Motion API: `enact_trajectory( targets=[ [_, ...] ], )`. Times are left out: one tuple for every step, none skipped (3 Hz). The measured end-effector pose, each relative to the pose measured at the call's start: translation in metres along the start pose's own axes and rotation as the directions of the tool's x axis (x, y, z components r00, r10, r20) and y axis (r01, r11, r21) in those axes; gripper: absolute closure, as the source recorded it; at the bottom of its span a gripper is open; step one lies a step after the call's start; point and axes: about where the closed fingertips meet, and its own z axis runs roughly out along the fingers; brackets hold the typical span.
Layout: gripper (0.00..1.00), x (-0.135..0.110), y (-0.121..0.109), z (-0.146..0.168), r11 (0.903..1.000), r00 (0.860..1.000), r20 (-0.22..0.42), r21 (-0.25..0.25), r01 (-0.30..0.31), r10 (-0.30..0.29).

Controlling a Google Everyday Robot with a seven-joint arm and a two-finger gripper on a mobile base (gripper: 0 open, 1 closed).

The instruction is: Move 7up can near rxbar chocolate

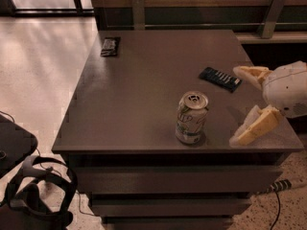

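Hovering over table (144, 95) right edge: gripper (235, 106), fingers (256, 124) spread, empty; 7up can (191, 118) near front edge.

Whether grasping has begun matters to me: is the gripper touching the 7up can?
Apart. The camera view shows bare tabletop between the 7up can and the open gripper at the table's edge.
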Motion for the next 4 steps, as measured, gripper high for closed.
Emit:
enact_trajectory(
  targets=[
    [0.0, -0.007, 0.007, 0.015, 0.9988, 0.985, 0.169, -0.042, -0.023, 0.03],
    [0.0, -0.018, 0.018, 0.031, 0.9951, 0.951, 0.302, -0.089, -0.043, 0.069],
    [0.0, -0.024, 0.023, 0.04, 0.9915, 0.929, 0.359, -0.118, -0.054, 0.093],
    [0.0, -0.034, 0.023, 0.051, 0.9883, 0.885, 0.45, -0.139, -0.062, 0.119]
  ],
)
